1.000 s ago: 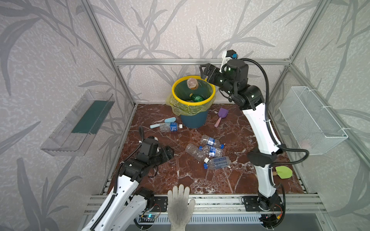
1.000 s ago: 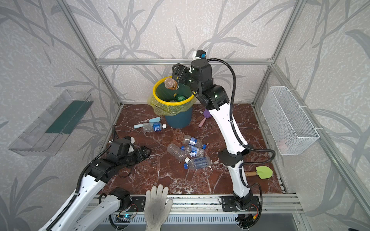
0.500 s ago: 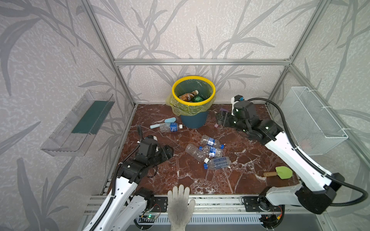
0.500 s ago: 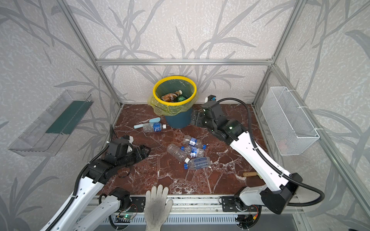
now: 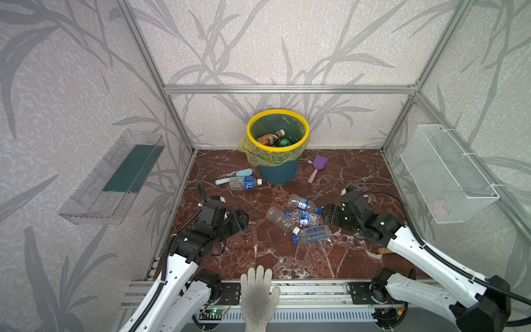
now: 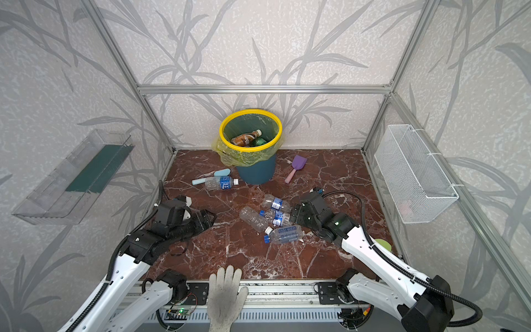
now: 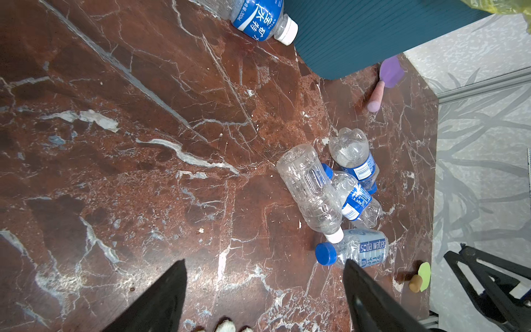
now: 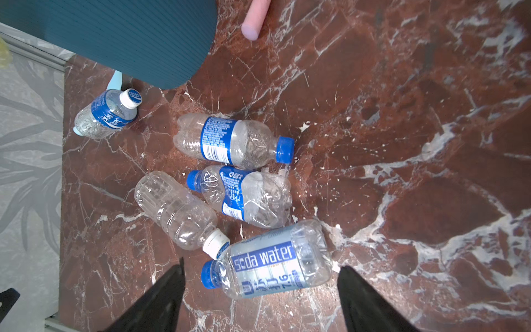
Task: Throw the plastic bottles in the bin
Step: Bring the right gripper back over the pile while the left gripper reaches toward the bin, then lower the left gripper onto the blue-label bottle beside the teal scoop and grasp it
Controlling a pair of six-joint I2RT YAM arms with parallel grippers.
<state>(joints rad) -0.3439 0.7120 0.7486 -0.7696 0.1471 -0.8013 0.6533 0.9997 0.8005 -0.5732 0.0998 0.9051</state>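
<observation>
The bin [image 5: 278,172], dark teal with a yellow rim, stands at the back wall with a brown bottle [image 5: 268,138] and a green bottle [image 5: 284,141] inside. Several plastic bottles lie clustered mid-floor: a soda water bottle [image 8: 273,264], two blue-labelled ones [image 8: 232,140] [image 8: 247,195] and an unlabelled clear one [image 8: 178,209]. Another bottle [image 5: 244,183] lies left of the bin. My right gripper [image 8: 261,273] hangs open over the soda water bottle, one finger at each end, touching nothing. My left gripper [image 7: 264,264] is open over bare floor, left of the cluster.
A purple shovel [image 5: 317,166] lies right of the bin and a light-blue shovel [image 5: 234,176] beside the lone bottle. A green tool [image 6: 382,244] lies under the right arm. A glove [image 5: 258,290] rests on the front rail. Wire basket [image 5: 445,175] right wall, clear tray [image 5: 115,175] left wall.
My right arm swung down from above the bin to the bottle cluster on the floor. The brown bottle that was at the rim now lies in the bin. The left arm stayed put.
</observation>
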